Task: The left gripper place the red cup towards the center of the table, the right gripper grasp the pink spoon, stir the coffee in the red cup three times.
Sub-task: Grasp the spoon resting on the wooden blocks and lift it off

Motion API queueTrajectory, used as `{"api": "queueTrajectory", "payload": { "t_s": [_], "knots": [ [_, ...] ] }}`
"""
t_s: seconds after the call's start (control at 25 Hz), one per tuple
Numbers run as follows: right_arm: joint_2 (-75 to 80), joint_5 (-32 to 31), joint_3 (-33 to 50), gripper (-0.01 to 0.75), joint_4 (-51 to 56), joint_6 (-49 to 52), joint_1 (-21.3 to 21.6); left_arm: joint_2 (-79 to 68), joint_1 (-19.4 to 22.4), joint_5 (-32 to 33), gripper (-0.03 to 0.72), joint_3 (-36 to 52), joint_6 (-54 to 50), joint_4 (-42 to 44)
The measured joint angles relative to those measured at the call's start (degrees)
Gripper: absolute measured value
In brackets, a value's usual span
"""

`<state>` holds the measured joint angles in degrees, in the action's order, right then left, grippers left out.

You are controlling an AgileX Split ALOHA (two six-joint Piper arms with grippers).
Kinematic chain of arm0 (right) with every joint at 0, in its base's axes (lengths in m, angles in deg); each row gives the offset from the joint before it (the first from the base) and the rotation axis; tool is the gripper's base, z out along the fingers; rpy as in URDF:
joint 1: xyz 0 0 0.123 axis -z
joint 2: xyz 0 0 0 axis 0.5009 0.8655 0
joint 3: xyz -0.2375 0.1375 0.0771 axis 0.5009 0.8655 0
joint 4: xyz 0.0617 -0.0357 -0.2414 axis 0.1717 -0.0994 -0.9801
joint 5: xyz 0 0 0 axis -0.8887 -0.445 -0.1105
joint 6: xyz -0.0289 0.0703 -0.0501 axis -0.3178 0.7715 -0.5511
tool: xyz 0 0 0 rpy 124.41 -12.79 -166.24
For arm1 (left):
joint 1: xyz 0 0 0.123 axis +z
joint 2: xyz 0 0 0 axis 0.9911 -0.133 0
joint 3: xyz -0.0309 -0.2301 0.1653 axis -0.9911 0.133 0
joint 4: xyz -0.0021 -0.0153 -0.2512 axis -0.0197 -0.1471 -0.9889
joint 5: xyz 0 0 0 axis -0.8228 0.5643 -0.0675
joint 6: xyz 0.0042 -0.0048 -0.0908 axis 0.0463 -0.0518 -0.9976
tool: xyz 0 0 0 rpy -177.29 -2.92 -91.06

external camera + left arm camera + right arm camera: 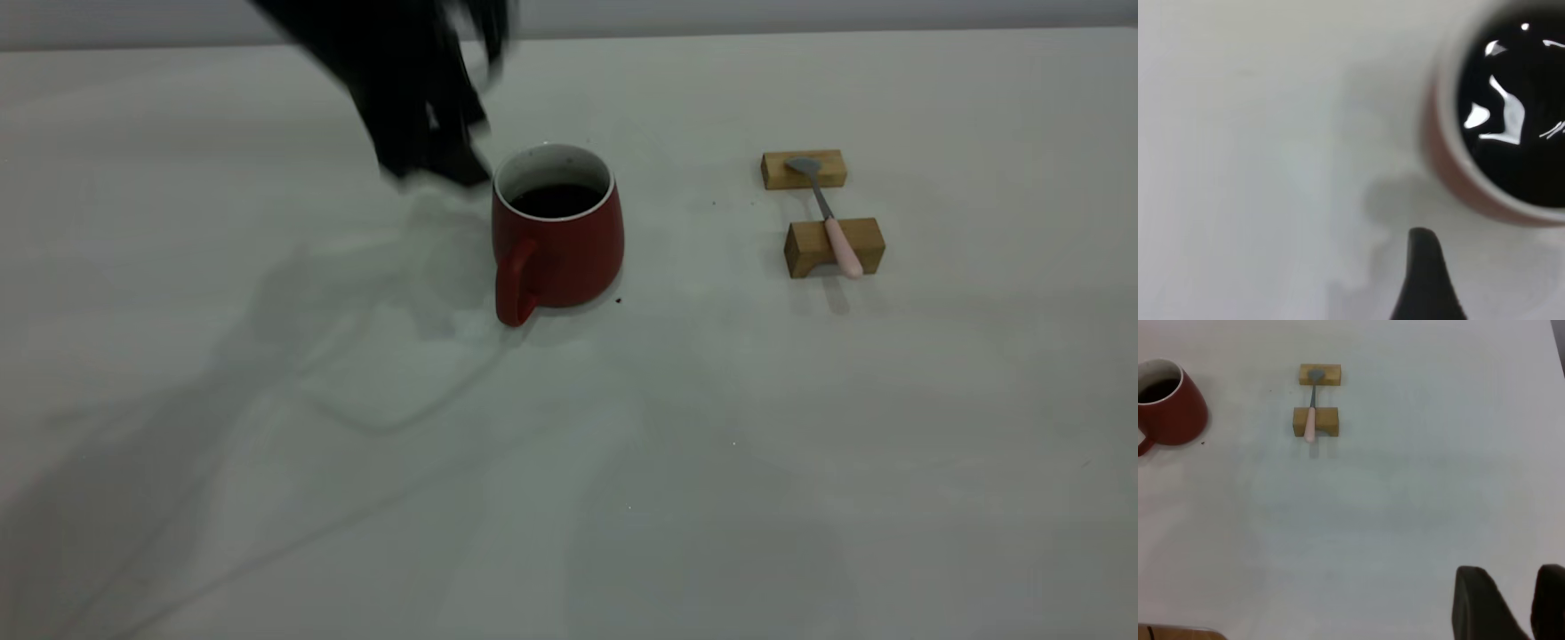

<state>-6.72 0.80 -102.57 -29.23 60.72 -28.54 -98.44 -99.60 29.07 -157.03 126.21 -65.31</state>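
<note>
Two tan wooden blocks (pixel 805 245) carry the slim pink-handled spoon (pixel 827 218), well to the right of the dark red ceramic mug (pixel 558 240) on the pale grey counter (pixel 711 444). Black coffee (pixel 556 199) fills the mug. The left claw (pixel 436 160) hangs just beside its rim, clear of it; it is open. The right claw (pixel 1515 600) hovers released, far from the spoon.

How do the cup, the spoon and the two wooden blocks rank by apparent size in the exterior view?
1. Cup, clearly largest.
2. Spoon by length, though it is very thin.
3. Near block and far block: they look alike; the near one appears slightly bigger, perhaps only from being closer to the camera.
</note>
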Motion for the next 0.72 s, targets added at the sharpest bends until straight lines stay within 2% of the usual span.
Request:
{"api": "queueTrajectory", "payload": {
  "t_s": [0.16, 0.32, 0.52, 0.72],
  "knots": [
    [0.00, 0.00, 0.00, 0.238, 0.00, 0.00, 0.00, 9.70, 3.87, 7.76, 0.594, 0.00, -17.04, 3.57],
    [0.00, 0.00, 0.00, 0.238, 0.00, 0.00, 0.00, 17.60, 6.67, 17.59, 0.594, 0.00, -37.46, 13.55],
    [0.00, 0.00, 0.00, 0.238, 0.00, 0.00, 0.00, 25.18, 7.16, 31.61, 0.594, 0.00, -59.60, 32.38],
    [0.00, 0.00, 0.00, 0.238, 0.00, 0.00, 0.00, 32.07, 7.26, 41.23, 0.594, 0.00, -76.86, 42.22]
  ]
}}
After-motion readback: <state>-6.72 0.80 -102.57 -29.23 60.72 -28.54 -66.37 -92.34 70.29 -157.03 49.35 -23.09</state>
